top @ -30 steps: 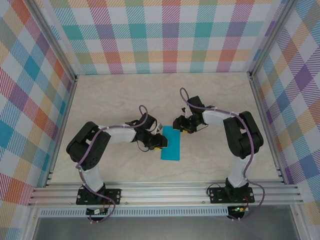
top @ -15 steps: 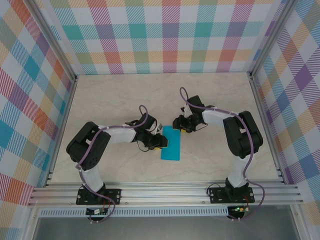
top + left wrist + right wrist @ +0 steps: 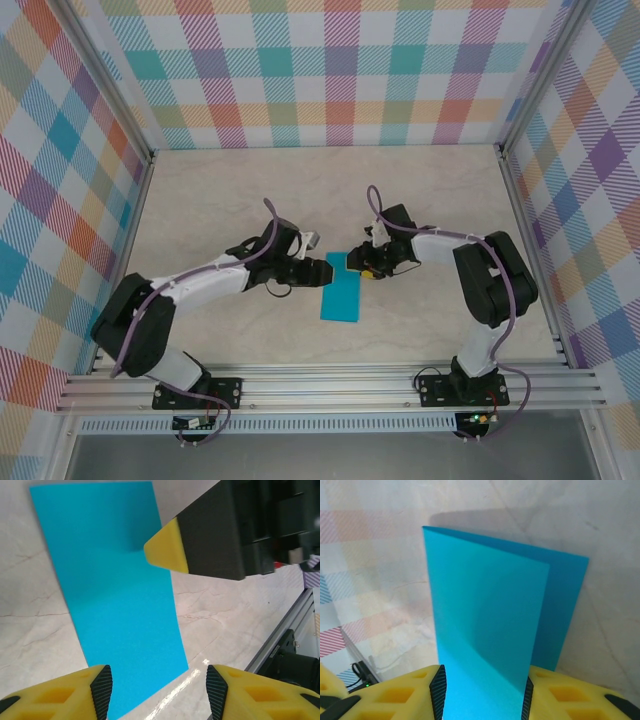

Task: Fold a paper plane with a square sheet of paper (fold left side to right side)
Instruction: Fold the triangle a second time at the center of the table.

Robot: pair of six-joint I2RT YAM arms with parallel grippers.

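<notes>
The left arm reaches from the near left corner toward the centre of the tabletop point(image 3: 220, 190). The left hand point(image 3: 322, 270) sits just beside the left long edge of the square sheet of paper point(image 3: 340, 292). Its fingers stand apart, holding nothing. In the left wrist view, a corner of the sheet point(image 3: 115, 595) runs under one of its fingers point(image 3: 100, 687).

The sheet lies at the centre of the tabletop, folded in half into a narrow rectangle, long edges running near to far. In the right wrist view the upper layer point(image 3: 485, 615) stops short of the lower layer's edge, leaving a strip exposed.

The right hand point(image 3: 360, 264) is over the sheet's far end. Its fingers are parted, with the sheet spanning the gap between them; no pinch is visible. One yellow fingertip point(image 3: 165, 550) is at the paper surface.

Bare tabletop lies far, left and right of the arms. Plaid walls point(image 3: 330, 70) bound three sides, and an aluminium rail point(image 3: 330, 385) bounds the near edge.
</notes>
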